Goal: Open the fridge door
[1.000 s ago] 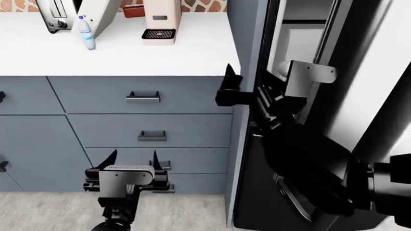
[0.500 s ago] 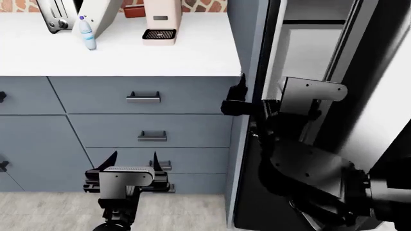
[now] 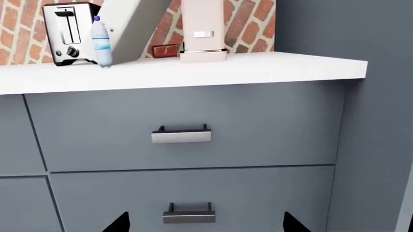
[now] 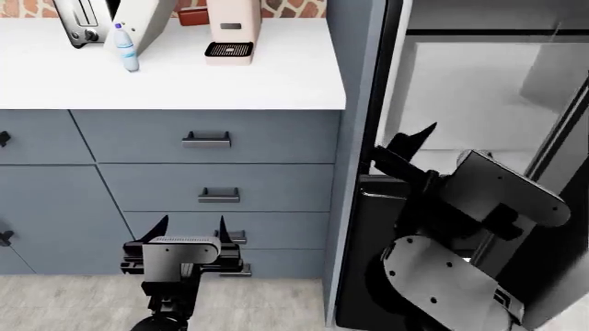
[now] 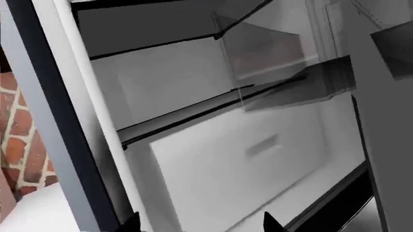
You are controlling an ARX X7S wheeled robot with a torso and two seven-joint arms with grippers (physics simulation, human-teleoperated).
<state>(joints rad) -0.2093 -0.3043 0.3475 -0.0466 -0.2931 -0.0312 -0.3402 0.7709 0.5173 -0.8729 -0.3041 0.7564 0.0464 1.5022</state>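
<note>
The fridge door (image 4: 569,227) stands swung wide to the right, and the white fridge interior (image 4: 478,89) with its shelves lies exposed. In the right wrist view the door's inner side (image 5: 380,145) runs along one edge, beside the glass shelves (image 5: 193,113). My right gripper (image 4: 403,141) is open in front of the opening, just inside the fridge frame, with nothing between its fingers; its dark tips frame the right gripper (image 5: 201,224) in its own view. My left gripper (image 4: 192,226) hangs open and holds nothing, low in front of the drawers; the left gripper (image 3: 205,226) faces a drawer handle.
A white countertop (image 4: 184,83) carries a toaster (image 4: 78,21), a water bottle (image 4: 124,48) and a coffee machine (image 4: 230,31). Grey-blue drawers (image 4: 212,186) with bar handles fill the left. The lower black fridge front (image 4: 363,276) sits under the opening.
The fridge door has swung farther open to the right, showing more white interior. My right gripper moved right from the cabinet edge into the opening. The left arm stayed put.
</note>
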